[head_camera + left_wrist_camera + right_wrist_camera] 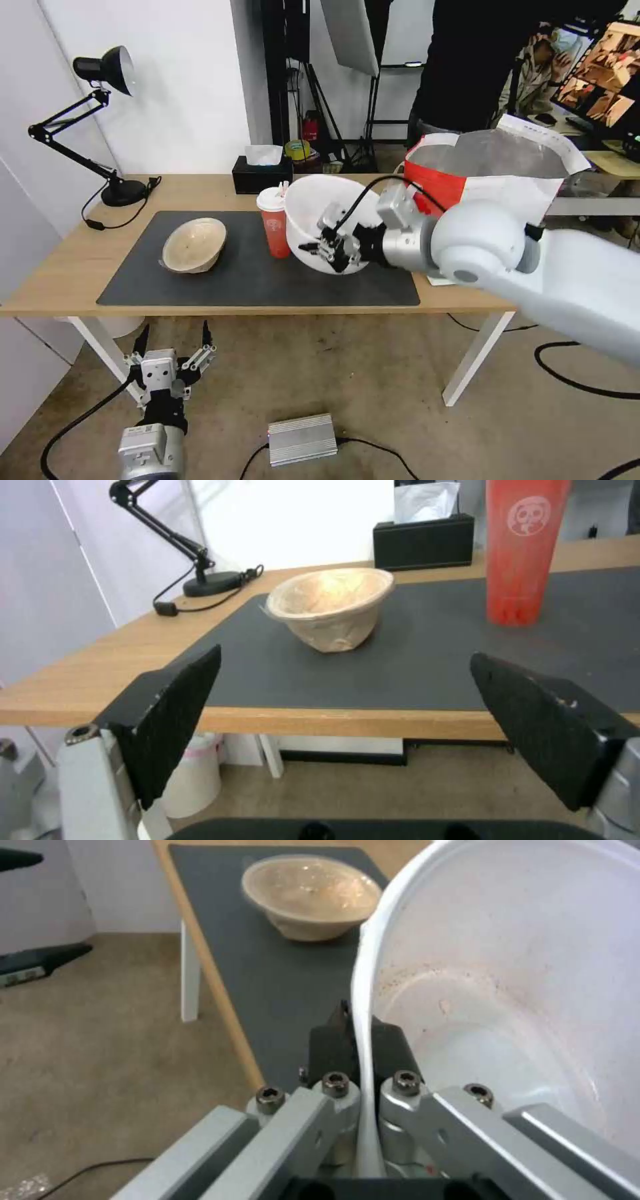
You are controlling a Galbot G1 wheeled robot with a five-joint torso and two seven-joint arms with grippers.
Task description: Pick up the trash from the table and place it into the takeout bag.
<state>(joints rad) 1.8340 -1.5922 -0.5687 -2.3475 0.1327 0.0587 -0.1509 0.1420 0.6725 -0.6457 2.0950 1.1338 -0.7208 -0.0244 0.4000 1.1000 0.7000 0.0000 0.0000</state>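
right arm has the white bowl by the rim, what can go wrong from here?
1. The right gripper pinches only the thin rim of the large white bowl, which hangs tilted; it may twist or slip out.
2. The red cup stands right beside the bowl; a swing could topple it.
3. The takeout bag has floppy flaps around its mouth; the wide bowl might catch on one.

The left gripper waits open in front of the table edge.

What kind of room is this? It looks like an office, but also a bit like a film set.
Probably a lab or studio set up for recording robot trials. A plain table with a desk lamp stands among light stands and a reflector panel, with a monitor at the back and cables across the floor.
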